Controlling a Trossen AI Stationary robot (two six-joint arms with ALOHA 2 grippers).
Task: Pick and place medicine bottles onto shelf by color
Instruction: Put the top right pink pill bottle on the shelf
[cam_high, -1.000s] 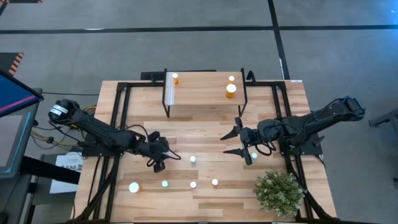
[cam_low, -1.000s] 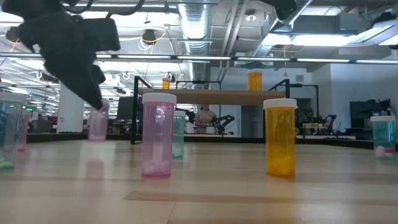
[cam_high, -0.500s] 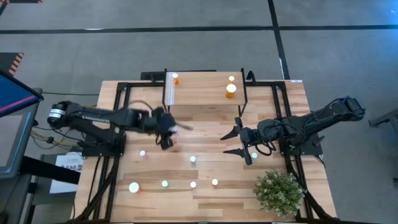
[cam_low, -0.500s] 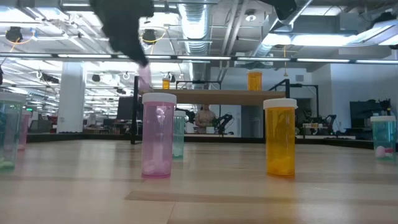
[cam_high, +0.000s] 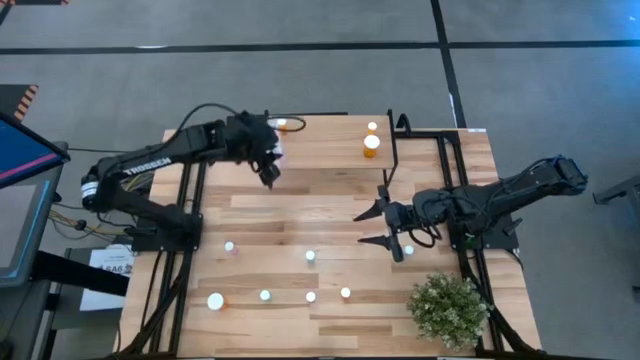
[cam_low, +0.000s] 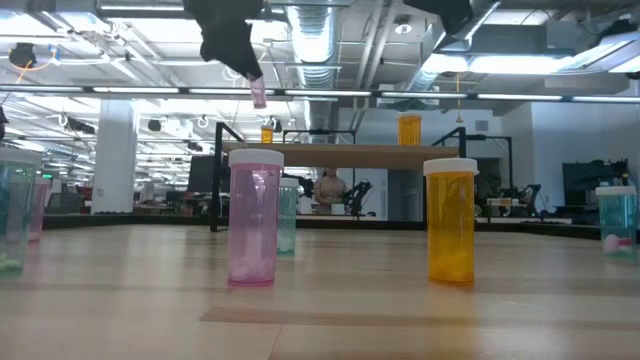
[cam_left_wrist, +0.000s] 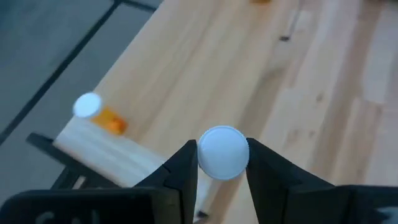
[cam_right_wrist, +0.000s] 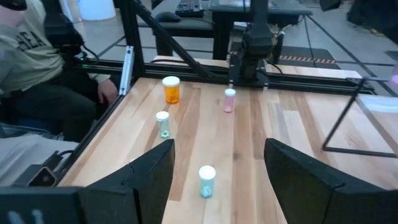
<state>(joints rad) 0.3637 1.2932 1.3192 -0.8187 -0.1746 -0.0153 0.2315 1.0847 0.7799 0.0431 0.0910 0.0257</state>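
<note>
Your left claw (cam_high: 270, 160) has swung up from mid-table to the shelf's (cam_high: 330, 140) white-strip end, pinching a pink bottle (cam_left_wrist: 222, 152). Right claw (cam_high: 378, 226) waits over the table, fingers spread, empty.

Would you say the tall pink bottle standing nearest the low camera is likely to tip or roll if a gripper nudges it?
The pink bottle stands tall on a narrow base, so a push near its white cap would probably tip it. Its round body suggests it would then roll on the table. It looks nearly empty, so likely light and easily shoved.
</note>
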